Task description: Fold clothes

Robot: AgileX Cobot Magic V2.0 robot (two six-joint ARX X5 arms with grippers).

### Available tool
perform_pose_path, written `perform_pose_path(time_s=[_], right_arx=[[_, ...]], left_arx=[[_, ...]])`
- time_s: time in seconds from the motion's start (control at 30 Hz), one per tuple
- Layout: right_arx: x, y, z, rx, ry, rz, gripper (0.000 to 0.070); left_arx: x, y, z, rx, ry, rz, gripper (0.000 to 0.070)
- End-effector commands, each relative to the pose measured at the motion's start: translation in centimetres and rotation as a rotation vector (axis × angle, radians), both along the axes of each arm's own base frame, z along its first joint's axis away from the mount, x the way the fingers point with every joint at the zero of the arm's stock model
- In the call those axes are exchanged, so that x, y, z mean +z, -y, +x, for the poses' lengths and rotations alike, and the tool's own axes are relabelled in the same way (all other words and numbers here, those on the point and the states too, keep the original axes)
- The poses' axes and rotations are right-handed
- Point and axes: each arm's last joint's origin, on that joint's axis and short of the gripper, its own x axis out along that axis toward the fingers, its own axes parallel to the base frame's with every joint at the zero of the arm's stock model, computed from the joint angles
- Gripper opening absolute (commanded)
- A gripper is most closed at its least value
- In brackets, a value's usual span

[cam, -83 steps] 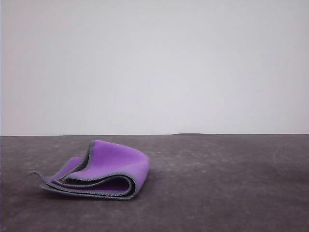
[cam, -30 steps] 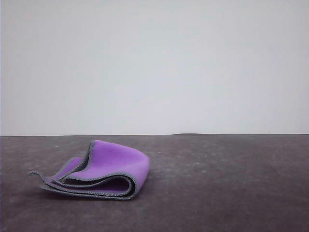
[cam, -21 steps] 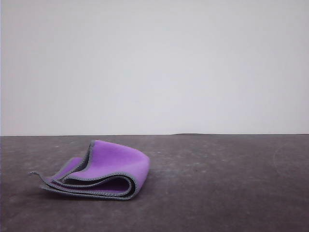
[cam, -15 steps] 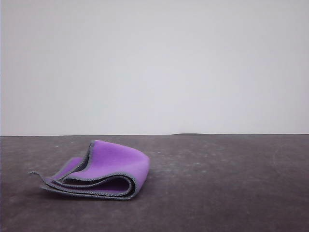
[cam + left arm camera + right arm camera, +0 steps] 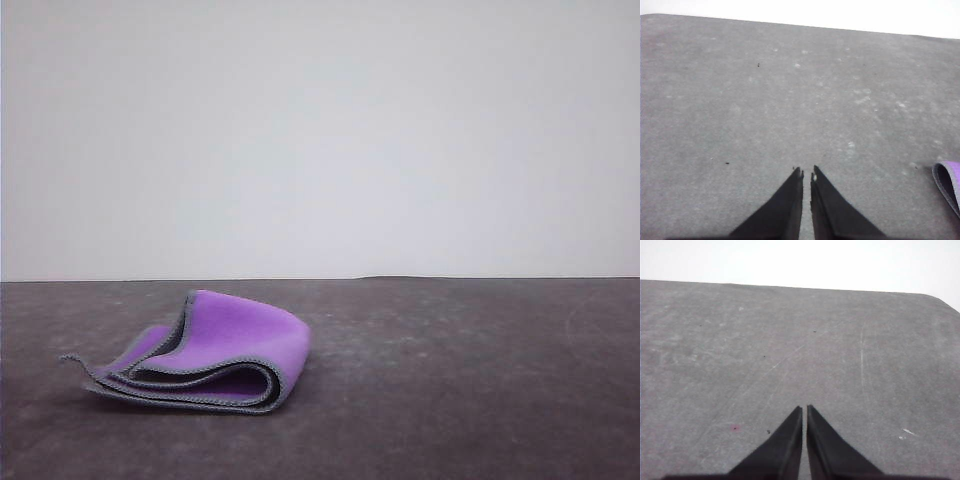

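From the front, the cloth (image 5: 205, 352) sits folded in loose layers on the desk (image 5: 450, 380), purple face up, toward its left side. The left gripper (image 5: 806, 173) hovers over bare desk, fingers nearly touching, empty; just the cloth's edge peeks in beside it, cut off. The right gripper (image 5: 804, 408), likewise closed and empty, hangs above scratched desktop.

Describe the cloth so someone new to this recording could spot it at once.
On the dark grey table, look left of centre, toward the near edge. The cloth lies there loosely folded in layers, bright purple with a grey stitched edge, the one coloured thing on that surface.
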Motion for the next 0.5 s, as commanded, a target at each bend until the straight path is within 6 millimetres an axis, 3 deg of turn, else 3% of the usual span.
perform_pose_path(time_s=[0.0, 0.47], right_arx=[[-0.05, 0.01, 0.04, -0.005, 0.007, 0.011, 0.0010], [-0.05, 0.01, 0.04, -0.005, 0.007, 0.011, 0.0010]], left_arx=[[-0.73, -0.02, 0.07, 0.005, -0.029, -0.004, 0.0016], [-0.73, -0.02, 0.07, 0.004, -0.029, -0.004, 0.0016]])
